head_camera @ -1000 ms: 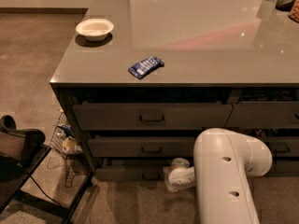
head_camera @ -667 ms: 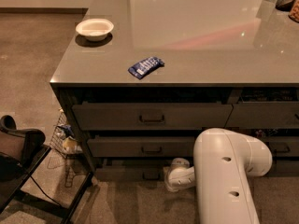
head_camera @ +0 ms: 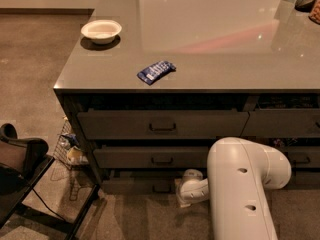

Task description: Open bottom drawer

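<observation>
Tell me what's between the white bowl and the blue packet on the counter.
Nothing but bare countertop, as the camera view shows. The gripper is low down, at the bottom drawer front.
</observation>
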`<state>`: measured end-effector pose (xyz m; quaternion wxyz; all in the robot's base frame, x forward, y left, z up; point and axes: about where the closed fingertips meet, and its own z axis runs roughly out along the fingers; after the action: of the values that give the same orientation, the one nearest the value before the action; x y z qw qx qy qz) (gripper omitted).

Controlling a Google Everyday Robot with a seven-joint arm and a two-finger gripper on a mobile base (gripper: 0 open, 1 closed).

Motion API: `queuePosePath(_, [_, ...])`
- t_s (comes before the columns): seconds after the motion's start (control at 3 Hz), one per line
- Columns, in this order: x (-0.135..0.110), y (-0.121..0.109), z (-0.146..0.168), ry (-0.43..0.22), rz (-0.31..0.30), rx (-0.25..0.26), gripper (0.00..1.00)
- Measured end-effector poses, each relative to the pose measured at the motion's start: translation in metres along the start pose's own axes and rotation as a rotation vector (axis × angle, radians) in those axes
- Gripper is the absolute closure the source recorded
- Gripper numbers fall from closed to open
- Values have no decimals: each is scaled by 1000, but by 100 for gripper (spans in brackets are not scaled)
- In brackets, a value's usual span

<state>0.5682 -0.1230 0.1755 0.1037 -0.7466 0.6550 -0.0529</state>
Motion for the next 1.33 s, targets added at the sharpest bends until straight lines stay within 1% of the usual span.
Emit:
queuePosePath(0.33, [0, 0, 0, 0, 0, -1, 0])
queuePosePath(1.0, [-1, -4, 0, 4, -7, 9, 0])
queuePosePath(1.33, [5, -19, -25, 76, -34, 45, 0])
